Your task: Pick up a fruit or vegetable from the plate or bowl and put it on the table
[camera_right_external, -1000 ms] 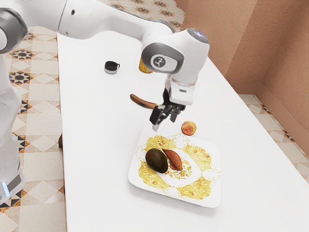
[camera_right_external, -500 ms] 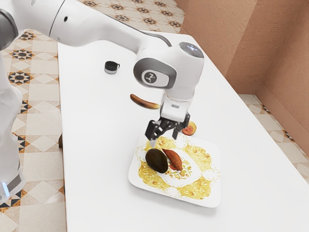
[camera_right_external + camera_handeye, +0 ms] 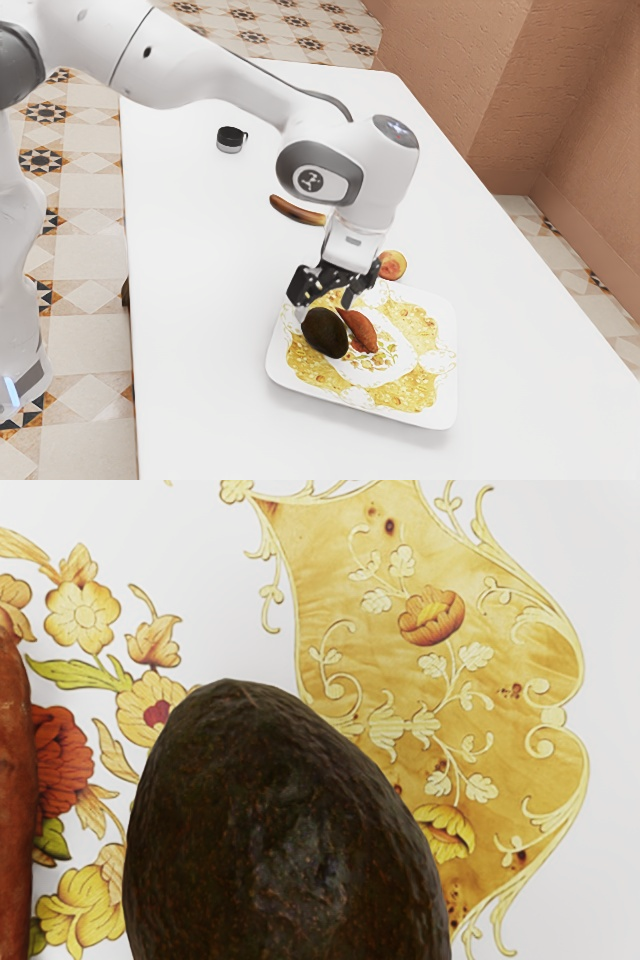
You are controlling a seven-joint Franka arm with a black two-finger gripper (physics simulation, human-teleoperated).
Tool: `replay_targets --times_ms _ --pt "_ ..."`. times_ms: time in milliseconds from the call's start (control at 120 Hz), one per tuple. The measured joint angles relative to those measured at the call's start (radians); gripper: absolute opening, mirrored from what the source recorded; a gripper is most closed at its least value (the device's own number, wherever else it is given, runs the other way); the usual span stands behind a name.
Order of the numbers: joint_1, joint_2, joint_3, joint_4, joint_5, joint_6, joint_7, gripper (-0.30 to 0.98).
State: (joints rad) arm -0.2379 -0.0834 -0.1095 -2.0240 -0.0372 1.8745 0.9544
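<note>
The plate (image 3: 447, 392) stood on a white table (image 3: 200, 320); over it the gripper (image 3: 324, 307) was open, above the plate's avocado (image 3: 324, 334). Patterned floor tiles (image 3: 75, 240) and a terracotta wall (image 3: 490, 90) lay well apart from the plate.

Sweet potato (image 3: 361, 332) leaves seemingly narrow room beside the avocado (image 3: 325, 333).

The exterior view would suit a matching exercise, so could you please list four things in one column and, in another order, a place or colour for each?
Column one:
1. avocado
2. sweet potato
3. halved fruit
4. plate

Column two:
A. white with a yellow pattern
B. on the table, just off the plate's edge
C. very dark, nearly black
D. reddish-brown

Right pairs: 1-C, 2-D, 3-B, 4-A
</note>
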Motion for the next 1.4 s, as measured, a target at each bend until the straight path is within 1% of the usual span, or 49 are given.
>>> replay_targets --times_ms 367,783,1083,1100,1183,1250,1358,1400 --pt "0.000 0.016 -0.009 -0.039 -0.006 0.034 0.016 0.69" --pt "0.001 0.036 -0.010 -0.061 -0.014 0.108 0.025 0.69" --pt "-0.001 0.041 -0.010 -0.066 -0.016 0.133 0.027 0.69" --pt "-0.001 0.041 -0.010 -0.067 -0.016 0.134 0.027 0.67" --pt "-0.001 0.040 -0.010 -0.078 -0.013 0.140 0.027 0.50" --pt "0.001 0.040 -0.010 -0.090 -0.012 0.151 0.026 0.42" --pt "0.004 0.036 -0.009 -0.095 -0.009 0.170 0.022 0.22" --pt "0.009 0.025 -0.013 -0.090 -0.006 0.173 0.019 0.18"
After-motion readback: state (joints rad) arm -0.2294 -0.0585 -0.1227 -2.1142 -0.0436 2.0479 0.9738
